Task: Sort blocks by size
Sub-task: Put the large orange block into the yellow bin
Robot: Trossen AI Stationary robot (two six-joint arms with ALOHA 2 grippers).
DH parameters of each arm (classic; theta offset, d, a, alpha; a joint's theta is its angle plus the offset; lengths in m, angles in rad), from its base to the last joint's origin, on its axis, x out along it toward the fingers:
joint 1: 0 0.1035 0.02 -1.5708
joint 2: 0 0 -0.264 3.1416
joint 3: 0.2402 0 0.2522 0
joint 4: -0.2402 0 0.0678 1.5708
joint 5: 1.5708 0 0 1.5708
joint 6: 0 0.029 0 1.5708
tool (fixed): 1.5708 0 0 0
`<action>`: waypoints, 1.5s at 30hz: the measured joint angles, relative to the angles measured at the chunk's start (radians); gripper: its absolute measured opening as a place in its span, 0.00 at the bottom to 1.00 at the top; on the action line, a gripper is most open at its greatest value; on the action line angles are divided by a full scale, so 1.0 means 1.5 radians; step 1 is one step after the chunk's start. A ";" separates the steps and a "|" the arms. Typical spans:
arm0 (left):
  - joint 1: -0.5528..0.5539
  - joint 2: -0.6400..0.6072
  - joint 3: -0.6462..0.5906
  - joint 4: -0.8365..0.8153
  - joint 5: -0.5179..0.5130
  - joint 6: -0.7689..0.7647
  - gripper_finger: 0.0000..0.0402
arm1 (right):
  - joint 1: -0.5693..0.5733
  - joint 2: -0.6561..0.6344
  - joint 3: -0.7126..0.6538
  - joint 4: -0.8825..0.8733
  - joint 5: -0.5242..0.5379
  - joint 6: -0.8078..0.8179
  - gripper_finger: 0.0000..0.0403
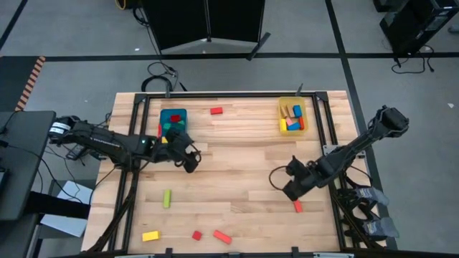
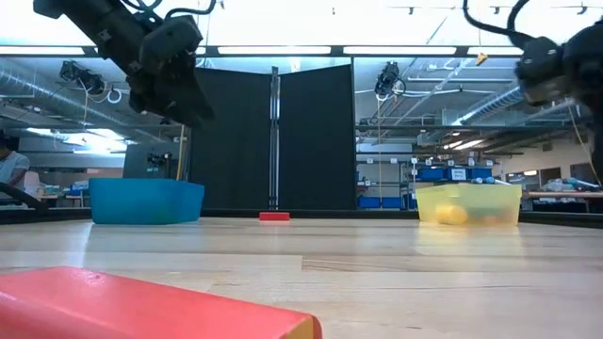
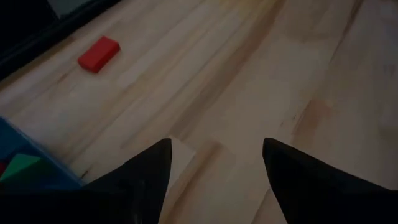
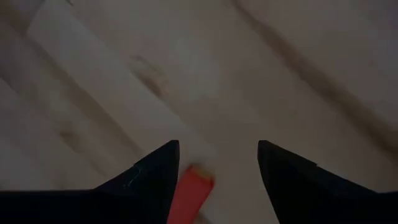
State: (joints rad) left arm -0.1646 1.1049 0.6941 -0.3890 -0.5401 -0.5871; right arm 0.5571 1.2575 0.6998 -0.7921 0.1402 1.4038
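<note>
Between right gripper fingers: red block partly hidden, ungripped, jaws apart | left gripper gaping, empty

Around my wooden table I see grey floor crossed by dark lines. Black divider panels stand behind the far edge. Beyond them is an open workshop: long ceiling light strips, exposed ducting, shelving with blue crates. A person sits at far left. A dark desk stands beside the table.
</note>
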 joint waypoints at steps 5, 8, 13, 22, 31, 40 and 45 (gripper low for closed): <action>-0.014 0.000 0.000 0.019 -0.022 0.000 0.65 | 0.048 0.016 0.000 0.005 -0.019 0.106 0.57; -0.014 0.000 0.000 0.033 -0.023 0.000 0.65 | 0.069 0.043 0.000 0.024 -0.025 0.138 0.58; -0.014 0.000 0.000 0.038 -0.024 0.000 0.65 | 0.083 0.086 0.001 0.044 -0.043 0.167 0.65; -0.014 0.000 0.000 0.038 -0.024 0.000 0.65 | 0.087 0.150 0.001 0.091 -0.060 0.175 0.80; -0.014 0.000 0.000 0.037 -0.024 0.002 0.65 | 0.090 0.211 0.046 0.039 -0.074 0.164 0.69; -0.014 0.000 0.001 0.036 -0.024 0.003 0.65 | 0.091 0.237 0.051 0.053 -0.091 0.145 0.36; -0.014 0.000 0.001 0.036 -0.023 0.004 0.65 | 0.093 0.226 0.048 0.066 -0.071 0.121 0.29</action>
State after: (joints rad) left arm -0.1864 1.1049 0.6949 -0.3348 -0.5747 -0.5808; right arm 0.6971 1.5964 0.7720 -0.6938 0.0344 1.5859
